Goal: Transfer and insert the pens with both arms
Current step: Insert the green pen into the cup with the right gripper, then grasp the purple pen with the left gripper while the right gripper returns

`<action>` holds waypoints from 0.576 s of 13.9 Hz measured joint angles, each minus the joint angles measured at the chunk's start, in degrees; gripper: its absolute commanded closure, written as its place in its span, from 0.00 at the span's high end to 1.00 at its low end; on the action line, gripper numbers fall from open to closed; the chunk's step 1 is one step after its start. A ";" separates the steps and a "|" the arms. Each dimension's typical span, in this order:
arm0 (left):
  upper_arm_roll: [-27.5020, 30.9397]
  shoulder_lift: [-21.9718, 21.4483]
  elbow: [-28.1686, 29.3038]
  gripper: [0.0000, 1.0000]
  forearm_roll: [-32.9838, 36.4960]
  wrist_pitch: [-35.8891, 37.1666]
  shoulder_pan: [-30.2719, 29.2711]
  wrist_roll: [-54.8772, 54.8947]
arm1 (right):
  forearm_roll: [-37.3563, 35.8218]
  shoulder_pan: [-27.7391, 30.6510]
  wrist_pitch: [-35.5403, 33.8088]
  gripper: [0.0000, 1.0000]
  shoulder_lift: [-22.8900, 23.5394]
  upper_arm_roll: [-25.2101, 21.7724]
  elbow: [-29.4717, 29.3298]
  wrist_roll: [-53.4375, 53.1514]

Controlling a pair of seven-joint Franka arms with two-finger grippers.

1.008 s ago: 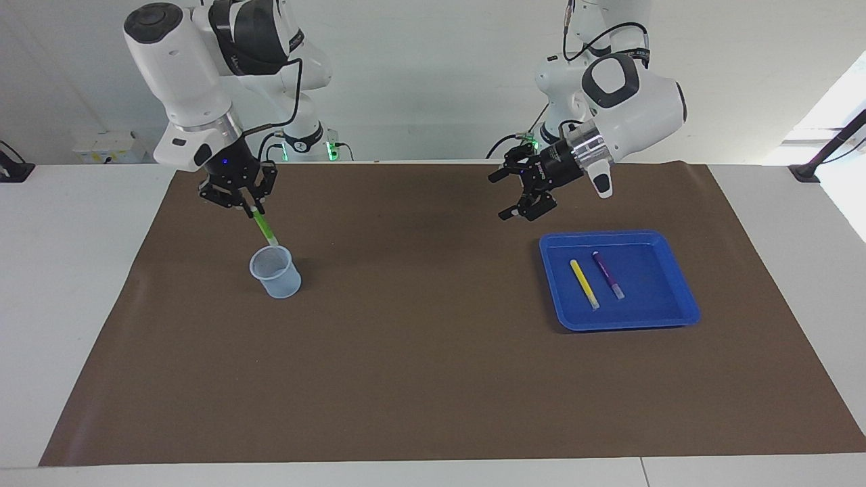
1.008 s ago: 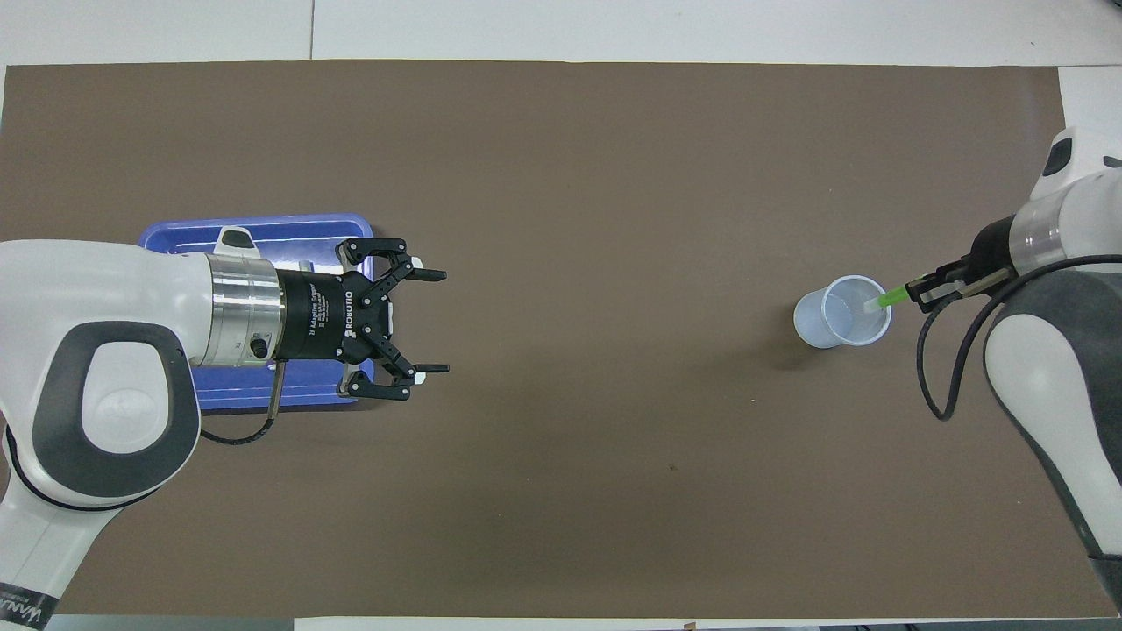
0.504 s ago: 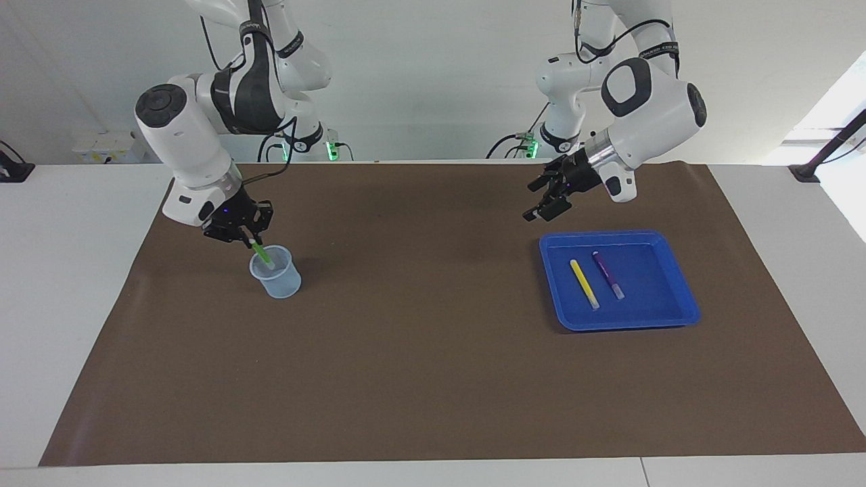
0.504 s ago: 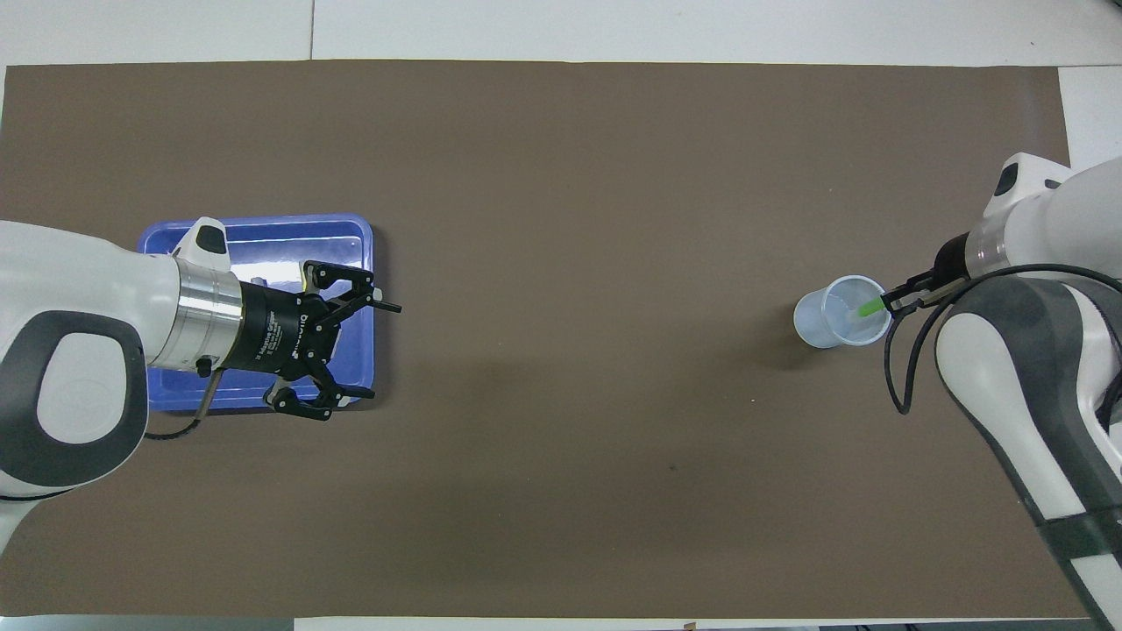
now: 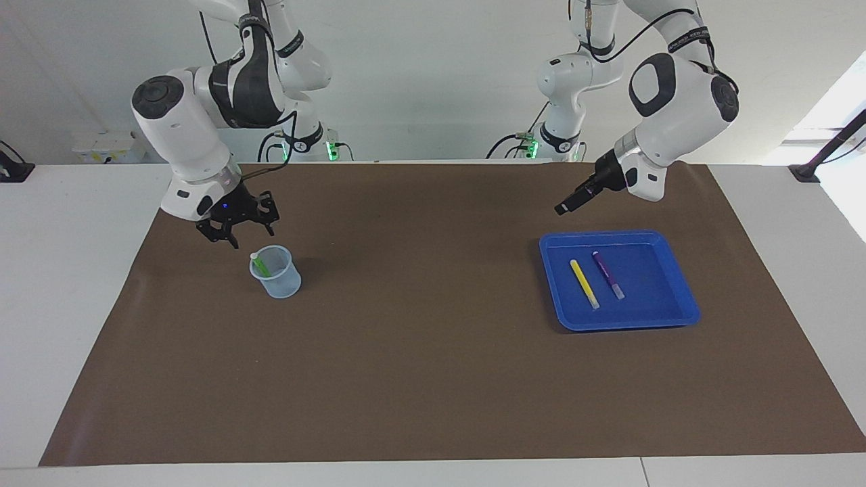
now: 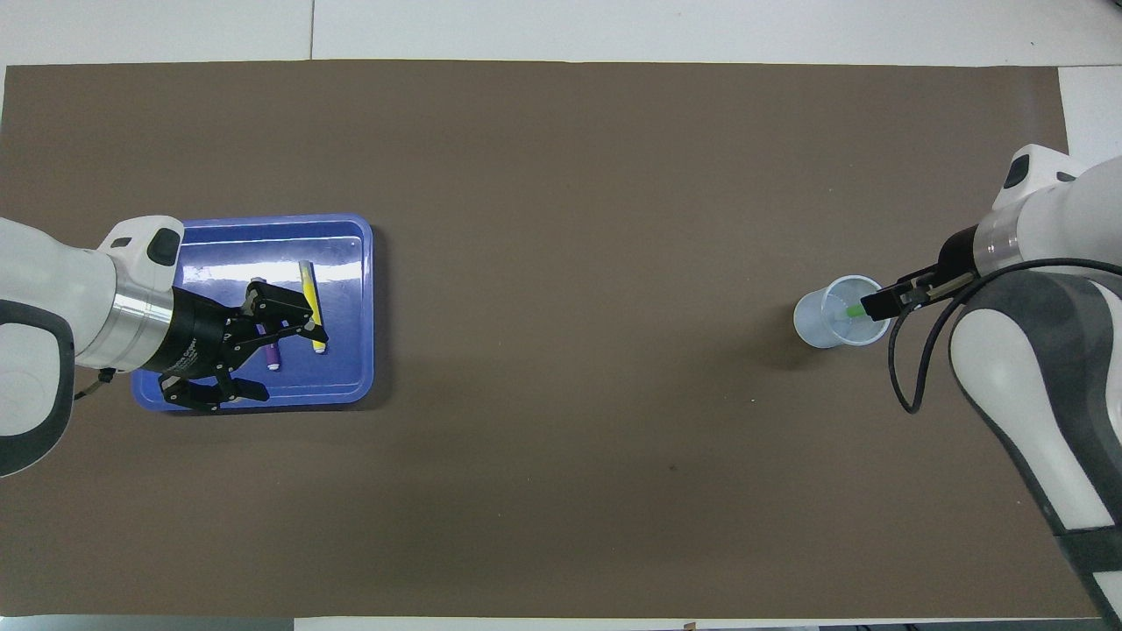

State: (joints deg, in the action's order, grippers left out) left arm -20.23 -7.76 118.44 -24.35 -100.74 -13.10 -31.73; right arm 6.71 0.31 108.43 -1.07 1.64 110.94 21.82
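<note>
Green pen standing tilted inside clear cup, pale end up at the rim, free of any grip. Cup resting on brown mat toward the right arm's end of the table. Right end effector hanging just above and beside the cup's rim, fingers spread apart and holding nothing; right arm bent down steeply from its base, wrist angled toward the cup. Yellow pen and purple pen lying side by side, close but apart, in blue tray toward the left arm's end of the table. Left end effector poised over the tray, fingers wide apart and empty; left arm raised high at the elbow, wrist slanting down toward the tray's nearer edge.
</note>
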 measured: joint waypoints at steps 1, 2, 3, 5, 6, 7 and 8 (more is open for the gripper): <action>0.11 0.00 -0.30 1.00 2.57 0.20 -0.12 3.50 | 4.42 -0.03 -1.55 1.00 -0.23 0.15 -1.07 -0.01; 0.21 0.00 -0.48 1.00 5.02 0.26 -0.18 6.76 | 9.17 -0.08 -2.56 1.00 -0.44 0.22 -1.76 -0.09; 0.27 0.00 -0.57 1.00 7.14 0.27 -0.40 10.06 | 13.40 -0.18 -2.90 1.00 -0.62 0.29 -2.00 -0.57; 0.29 0.00 -0.65 1.00 10.50 0.27 -1.80 17.43 | 20.46 -1.38 -2.91 1.00 -0.68 0.45 -2.04 -6.37; 0.30 0.01 -0.70 1.00 11.93 0.27 -2.76 20.95 | 24.25 -2.65 -2.72 1.00 -0.67 0.52 -2.05 -11.53; 0.36 0.01 -0.74 1.00 13.18 0.25 -3.55 24.16 | 27.86 -4.25 -1.89 1.00 -0.67 0.60 -2.07 -17.12; 0.39 0.01 -0.76 1.00 14.53 0.08 -4.03 26.73 | 30.82 -6.11 -0.15 1.00 -0.67 0.66 -2.08 -22.31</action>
State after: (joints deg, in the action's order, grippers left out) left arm -19.85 -7.75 117.68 -9.82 -100.67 -17.14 -5.00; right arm 37.53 -5.80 108.28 -1.74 2.30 108.86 -0.49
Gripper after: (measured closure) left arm 0.000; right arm 0.000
